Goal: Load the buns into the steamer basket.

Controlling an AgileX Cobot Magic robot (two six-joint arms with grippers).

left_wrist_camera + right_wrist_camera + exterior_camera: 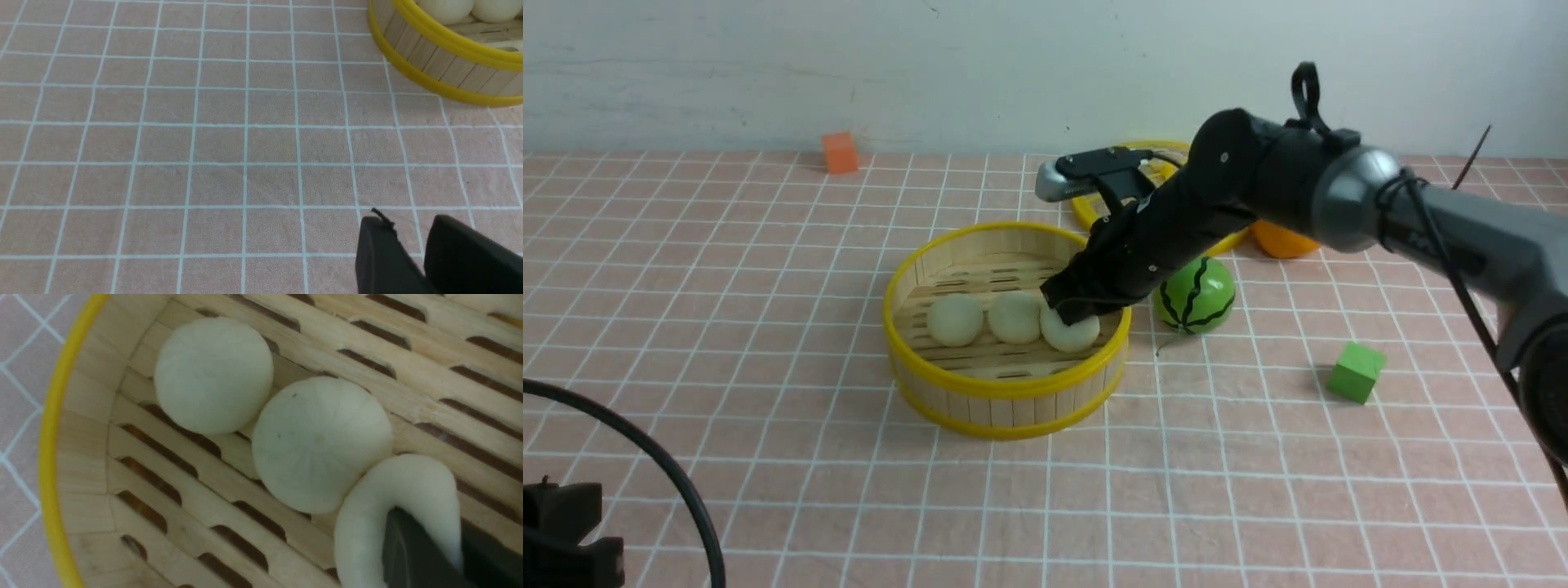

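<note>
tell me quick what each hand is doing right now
left hand: slightly open, holding nothing
right hand: shut on the rightmost bun, down inside the steamer basket

Steamer basket (1008,392) mid-table, three buns in it.
Left bun (955,319), middle bun (1014,317) and right bun (1072,335) sit side by side in a row on the basket floor. Watermelon ball (1194,296) just right of basket; lid (1085,217) behind it; near block (1356,371) farther right; far block (840,152) back left.
</note>
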